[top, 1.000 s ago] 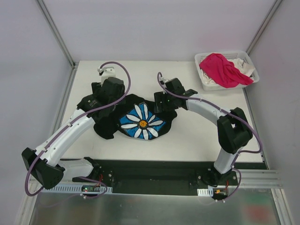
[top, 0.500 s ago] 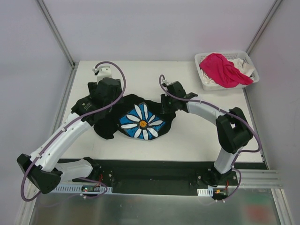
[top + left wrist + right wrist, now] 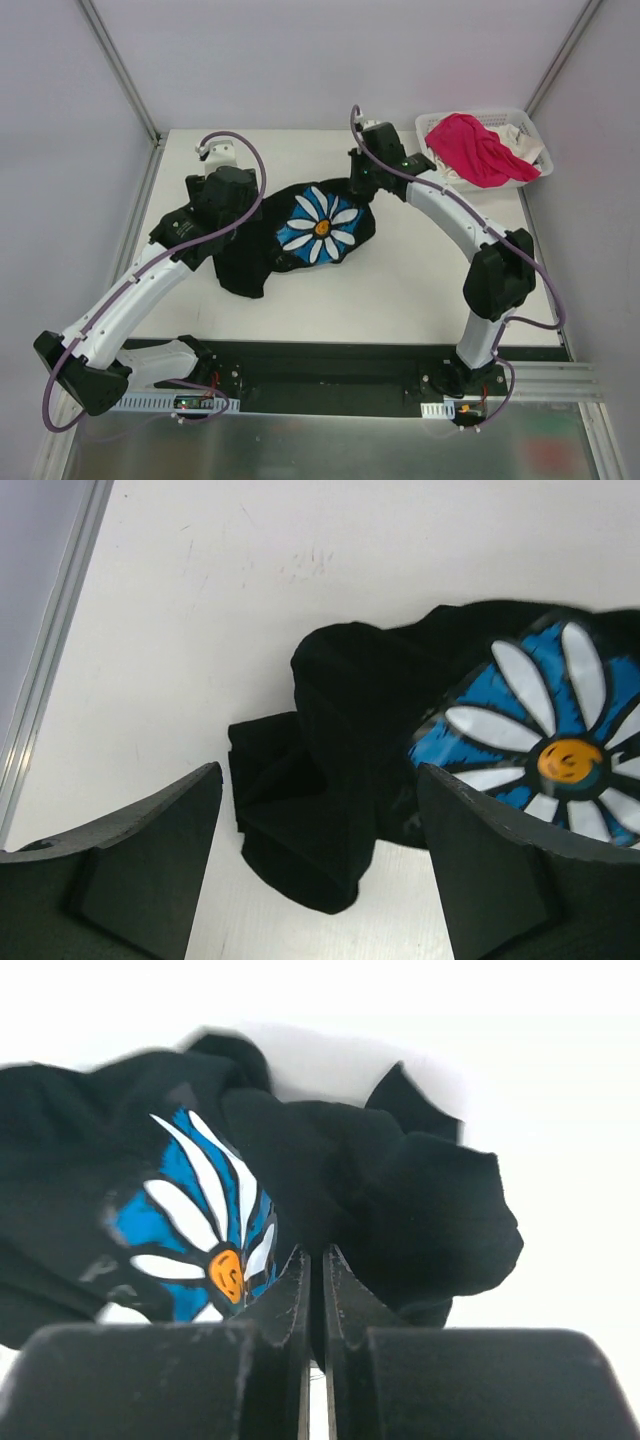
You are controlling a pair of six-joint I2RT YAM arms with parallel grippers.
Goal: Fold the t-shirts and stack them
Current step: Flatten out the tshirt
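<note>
While the pink t-shirt (image 3: 478, 145) and the white t-shirt (image 3: 516, 132) lie in the white lattice basket (image 3: 437, 180) at the far right corner, we are working on the black t-shirt (image 3: 262, 262). It lies crumpled near the middle of the bench (image 3: 430, 285), with its daisy print (image 3: 322, 226) facing up.

The right jaws are pressed together, and in the right wrist view dark cloth runs down between them. We therefore judge that they pinch the far right edge of the black t-shirt, just beside the daisy. The cloth there looks drawn up toward them. The left jaws are spread wide and hold nothing. They hang over the left part of the shirt, where the cloth is bunched in thick folds. We cannot tell whether this bunch is a sleeve or the hem.

We think the step in hand is the spreading of the first shirt, so no fold is made yet and nothing is stacked.

For the next move, the left jaws should go down on the bunched end and close on one layer only, if possible at a corner. Then both sides can pull apart to lay the shirt flat. If the left jaws take several layers together, the shirt will probably stay twisted.
</note>
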